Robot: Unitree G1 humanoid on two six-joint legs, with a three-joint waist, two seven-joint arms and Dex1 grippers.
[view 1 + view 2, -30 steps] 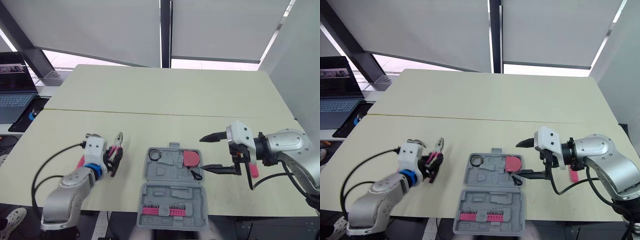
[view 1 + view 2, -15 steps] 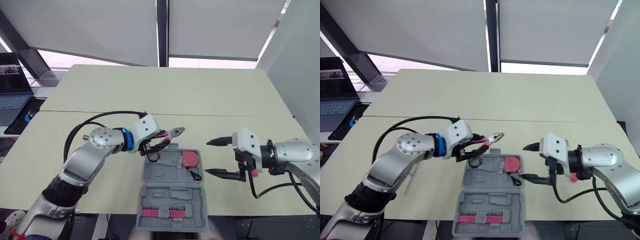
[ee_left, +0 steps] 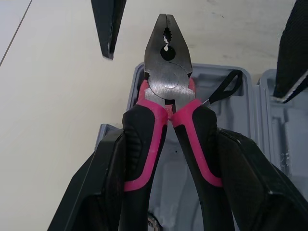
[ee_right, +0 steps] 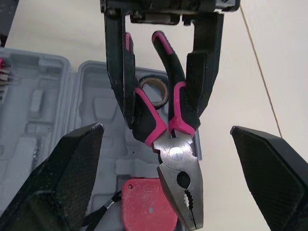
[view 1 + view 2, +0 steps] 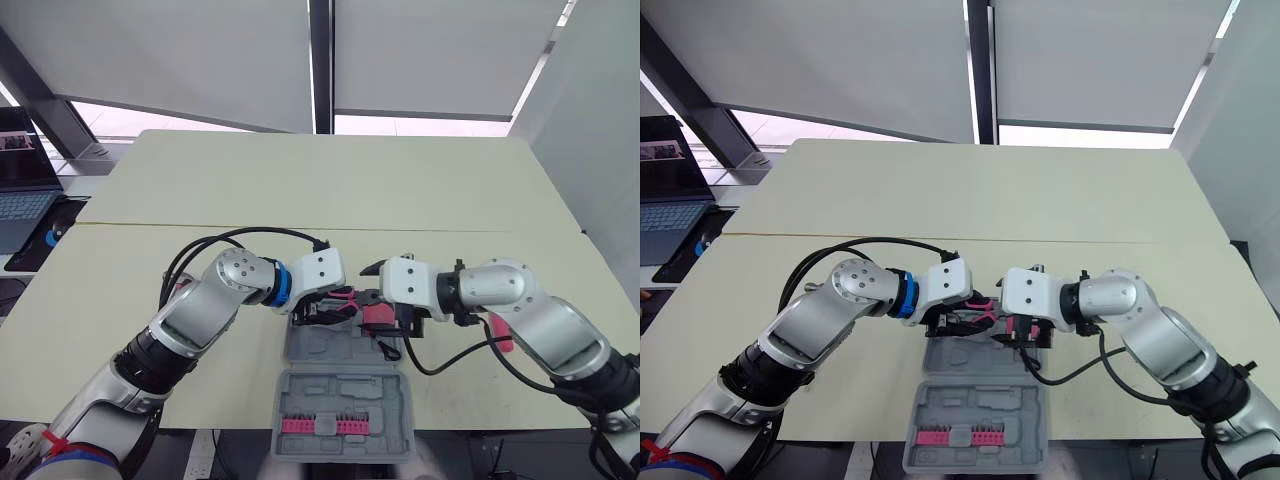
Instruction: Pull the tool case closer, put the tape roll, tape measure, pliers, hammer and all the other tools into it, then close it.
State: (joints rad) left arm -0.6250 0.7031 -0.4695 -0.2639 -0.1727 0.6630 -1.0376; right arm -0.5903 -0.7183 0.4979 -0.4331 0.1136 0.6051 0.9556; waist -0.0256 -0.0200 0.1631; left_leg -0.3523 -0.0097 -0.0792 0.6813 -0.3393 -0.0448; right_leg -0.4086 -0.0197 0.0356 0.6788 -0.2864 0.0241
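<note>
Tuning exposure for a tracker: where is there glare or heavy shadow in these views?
Left eye view: the window strip under the blinds is washed out white; the table is evenly lit, shadows faint. Left wrist view: a bright sheen on the steel head of the pliers in the left tool. Right wrist view: the same sheen, no hard shadow.

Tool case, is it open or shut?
Open. The tool case has both halves lying flat on the table, showing its moulded slots, the tape roll and the red tape measure inside.
</note>
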